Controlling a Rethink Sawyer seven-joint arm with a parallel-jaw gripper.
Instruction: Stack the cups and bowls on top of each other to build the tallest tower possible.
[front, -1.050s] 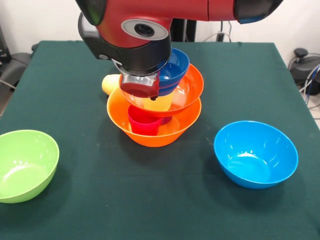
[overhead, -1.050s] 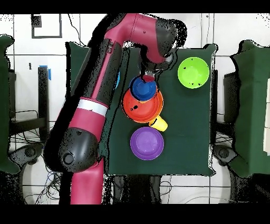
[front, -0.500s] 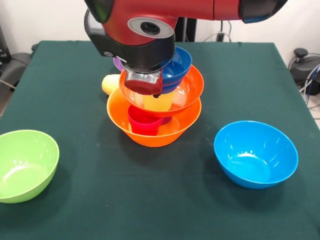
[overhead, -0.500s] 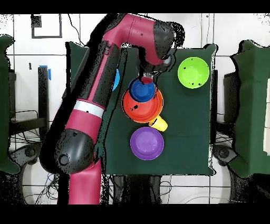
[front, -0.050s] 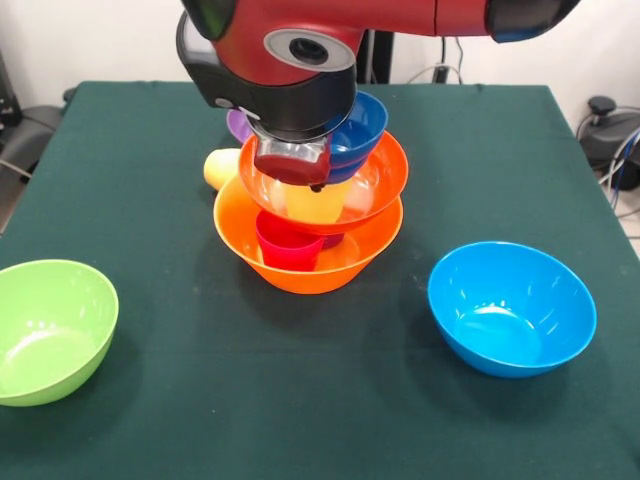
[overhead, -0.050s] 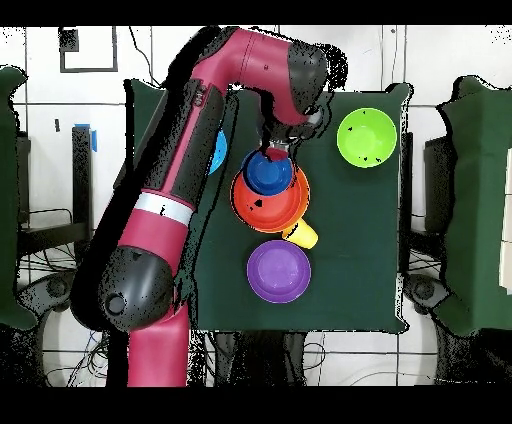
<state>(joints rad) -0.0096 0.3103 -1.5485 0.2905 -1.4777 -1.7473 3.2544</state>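
Green cloth covers the worktop (front, -0.050s: 180, 400); my pincer (front, -0.050s: 290, 165) (grip unreadable) hangs at the tower's (front, -0.050s: 310, 215) near-left rim, the dark blue bowl (front, -0.050s: 355, 130) just behind.

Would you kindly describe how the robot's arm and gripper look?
The arm is glossy red with black joint sections, a pale band midway and a round grey cap on its red wrist section. The gripper is small: a clear base with a dark red tip.
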